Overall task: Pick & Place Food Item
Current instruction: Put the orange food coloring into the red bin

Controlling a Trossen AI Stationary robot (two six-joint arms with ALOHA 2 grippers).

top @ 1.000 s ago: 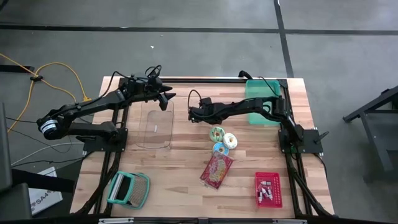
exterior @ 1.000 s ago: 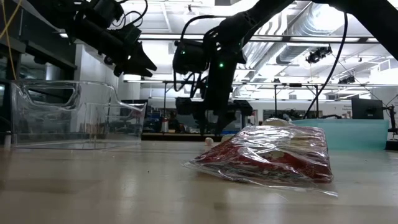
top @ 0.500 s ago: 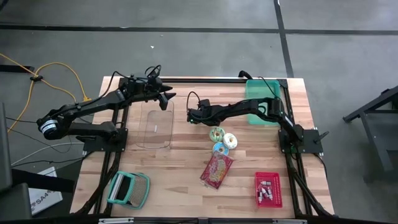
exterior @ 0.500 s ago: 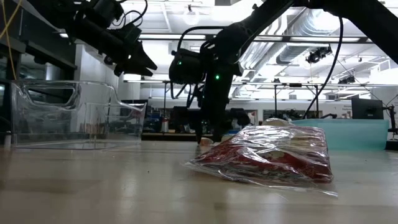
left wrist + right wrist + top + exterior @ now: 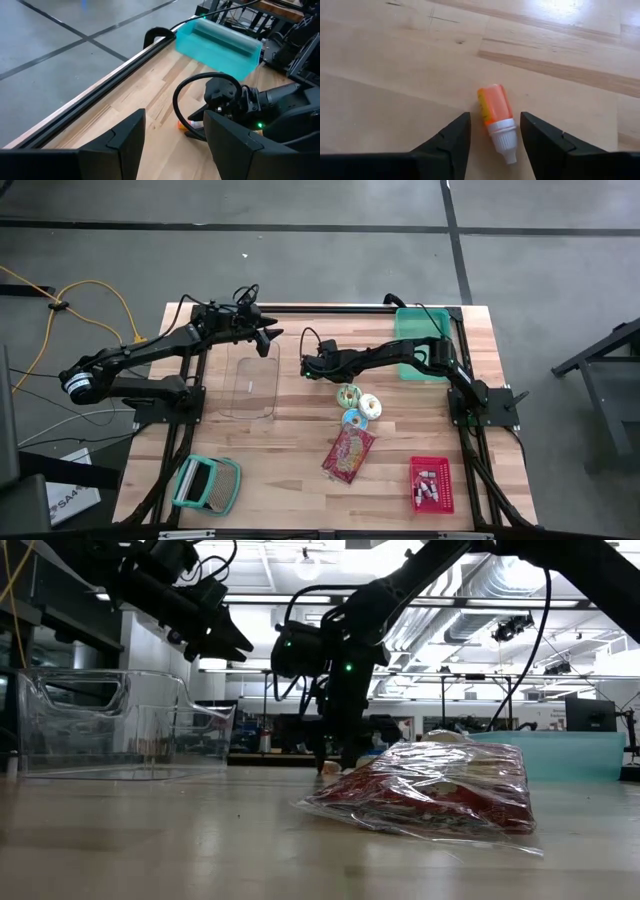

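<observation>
A small orange bottle [image 5: 494, 111] with a white cap lies on its side on the wooden table; the left wrist view shows it too [image 5: 182, 125]. My right gripper [image 5: 492, 137] is low over it and open, one finger on each side of the bottle, a gap showing on both sides. In the high view this gripper [image 5: 308, 368] is at the table's middle, toward the far edge. My left gripper [image 5: 272, 338] hangs open in the air above the far end of a clear plastic container [image 5: 250, 385], with nothing between its fingers.
A red snack bag [image 5: 349, 452] and packed donuts [image 5: 357, 402] lie near the middle of the table. A teal bin [image 5: 420, 345] stands at the far right, a red basket [image 5: 431, 483] at the near right, and a teal scrubber [image 5: 207, 483] at the near left.
My right gripper has sunk toward the table and tipped a little further down, so its fingertips now stand close to the tabletop on either side of the bottle. Over the last half second it has kept still.
</observation>
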